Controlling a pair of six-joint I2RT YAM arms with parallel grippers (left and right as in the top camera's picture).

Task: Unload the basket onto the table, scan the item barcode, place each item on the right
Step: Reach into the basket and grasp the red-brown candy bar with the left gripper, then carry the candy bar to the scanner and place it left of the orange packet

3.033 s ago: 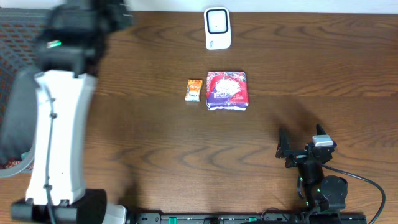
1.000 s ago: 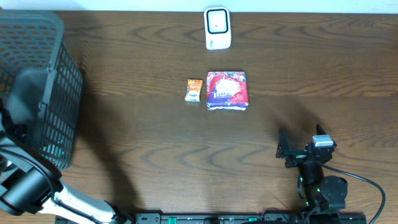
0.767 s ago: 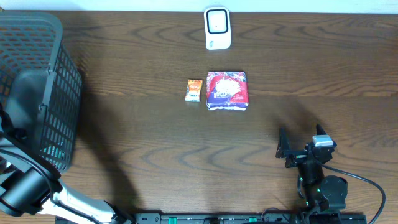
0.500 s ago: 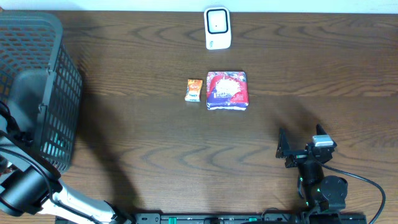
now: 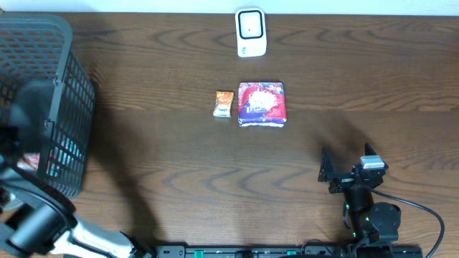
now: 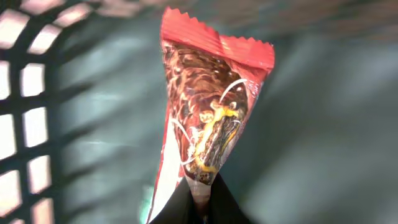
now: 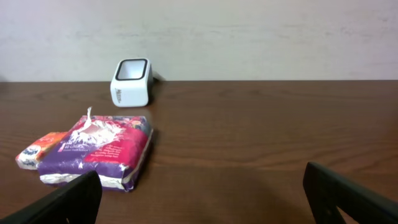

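The left arm (image 5: 50,233) comes up from the near left corner of the dark brown wooden table (image 5: 179,150) and reaches into the black plastic mesh basket (image 5: 54,50) at the left edge. In the overhead view the arm is blurred. In the left wrist view the left claw (image 6: 200,208) is closed tight on the lower tip of the red and brown foil snack packet (image 6: 208,112). The right arm rests at the near right edge, and the right claw (image 7: 202,198) stands wide with nothing between its black fingers (image 7: 62,199), pointing to the far side of the table.

From near to far there are two arms, one basket, then in the middle of the table one small orange packet (image 5: 224,104) just beside one purple and pink soft pack (image 5: 262,104), and at the far edge one white barcode scanner (image 5: 251,32).

The snack packet is inside the basket, held by the left claw. It is narrow at the gripped end and wider at the other end, where the red seal has a zigzag edge. Its brown face has white and yellow print, which I cannot read.
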